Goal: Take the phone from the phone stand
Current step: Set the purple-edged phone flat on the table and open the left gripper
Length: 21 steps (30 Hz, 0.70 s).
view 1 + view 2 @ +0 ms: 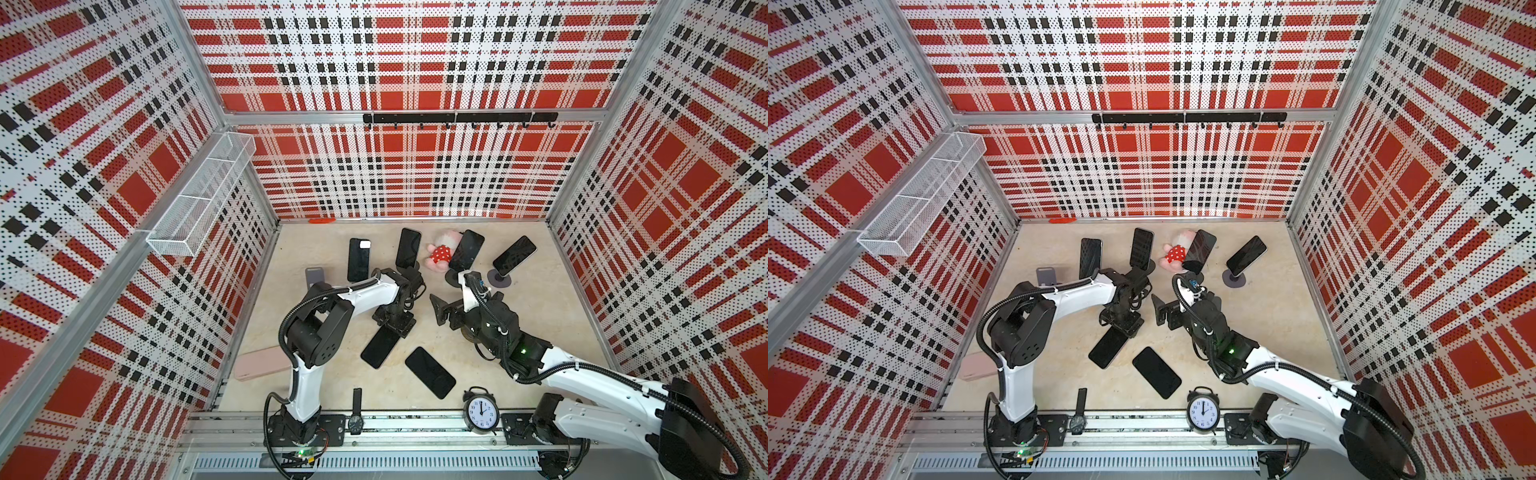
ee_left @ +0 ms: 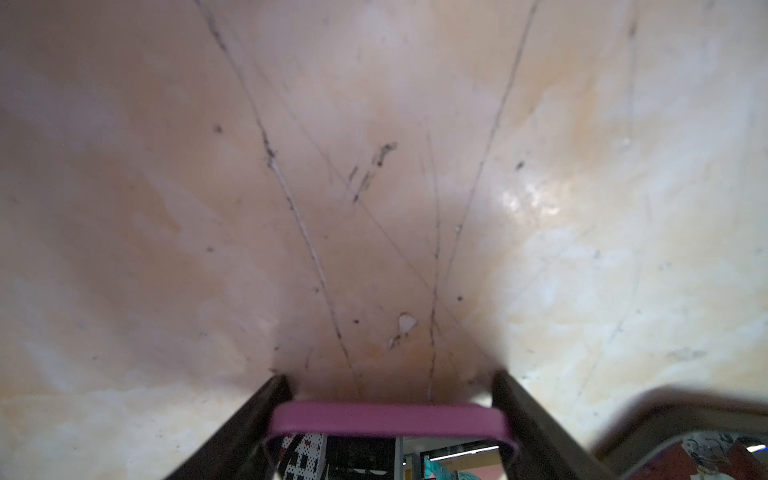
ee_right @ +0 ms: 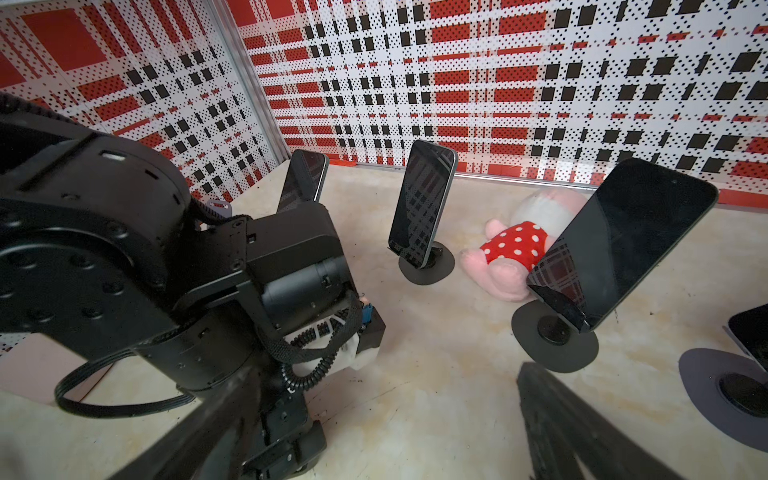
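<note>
Black twin-bell alarm clock with white dial [image 1: 481, 411] stands at the front table edge. Black wristwatch [image 1: 356, 412] lies well apart, to its left. Pink plush toy in red polka-dot dress [image 1: 441, 252] lies near the back wall.

Only the alarm clock [image 1: 481, 411] gave me anything to read: black numerals 1 to 12 ringed its white dial [image 1: 1202, 412], clear in both top views. The wristwatch [image 1: 355, 422], off to its left, had a dark face too small to make out.
</note>
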{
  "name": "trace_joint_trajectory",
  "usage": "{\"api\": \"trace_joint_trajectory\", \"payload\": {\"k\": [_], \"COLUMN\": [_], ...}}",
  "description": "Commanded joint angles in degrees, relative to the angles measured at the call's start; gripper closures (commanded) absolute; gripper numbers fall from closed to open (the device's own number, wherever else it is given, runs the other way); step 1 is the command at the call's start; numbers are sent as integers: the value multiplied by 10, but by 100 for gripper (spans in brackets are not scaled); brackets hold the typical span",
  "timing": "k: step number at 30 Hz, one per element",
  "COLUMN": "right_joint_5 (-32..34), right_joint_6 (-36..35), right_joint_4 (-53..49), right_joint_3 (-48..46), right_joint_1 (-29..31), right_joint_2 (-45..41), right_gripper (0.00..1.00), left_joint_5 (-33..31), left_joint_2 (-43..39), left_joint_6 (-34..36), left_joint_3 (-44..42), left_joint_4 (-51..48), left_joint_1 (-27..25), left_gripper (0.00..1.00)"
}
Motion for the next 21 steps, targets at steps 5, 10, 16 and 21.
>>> {"api": "trace_joint_trajectory", "payload": {"k": [5,10,16,21], "right_joint_5": [-6,10,22,23], "right_joint_6": [2,7,8,11], "right_joint_4": [4,5,13,11], "right_joint_3": [-2,-8,-17,-17], "right_joint_1": [-2,-2,-2,-2], "right_joint_2": [-3,-12,-26,-27], "right_gripper": [0,0,0,0], "left_joint_5": [15,12,12,7], "left_joint_2": [39,41,40,40], "left_joint_6": [5,6,5,4], "left_joint_3": [-5,-1,1,5], "left_joint_4": [48,43,41,38], "left_joint_1": [-2,-2,-2,-2], "left_gripper": [21,21,21,21]}}
